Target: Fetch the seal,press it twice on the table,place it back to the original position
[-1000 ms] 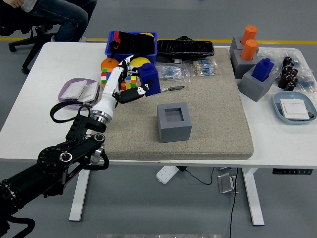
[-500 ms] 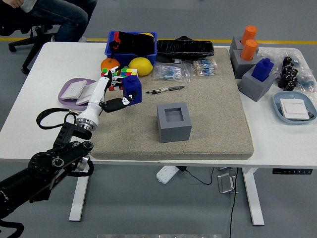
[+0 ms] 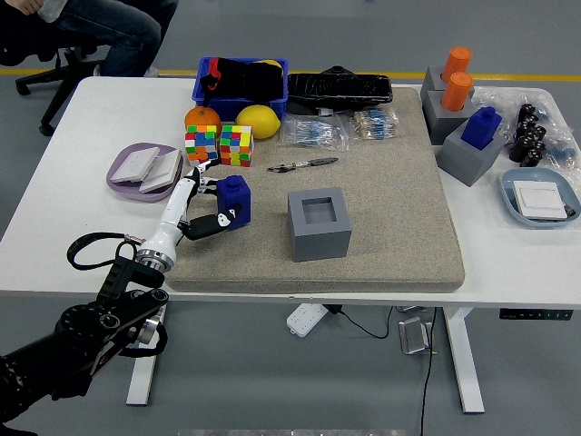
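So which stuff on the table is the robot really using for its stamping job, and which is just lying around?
For the job:
- blue seal, gripped by the left hand
- empty grey holder
- beige mat

Just lying about:
- two puzzle cubes
- yellow lemon
- pen
- orange seals
- purple tray
- blue bin

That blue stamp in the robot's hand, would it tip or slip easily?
The blue seal looks blocky and rigid, so it probably keeps its shape in the left hand. Its flat base probably resists tipping on the beige mat. Its smooth-looking sides might slip in a loose grip.
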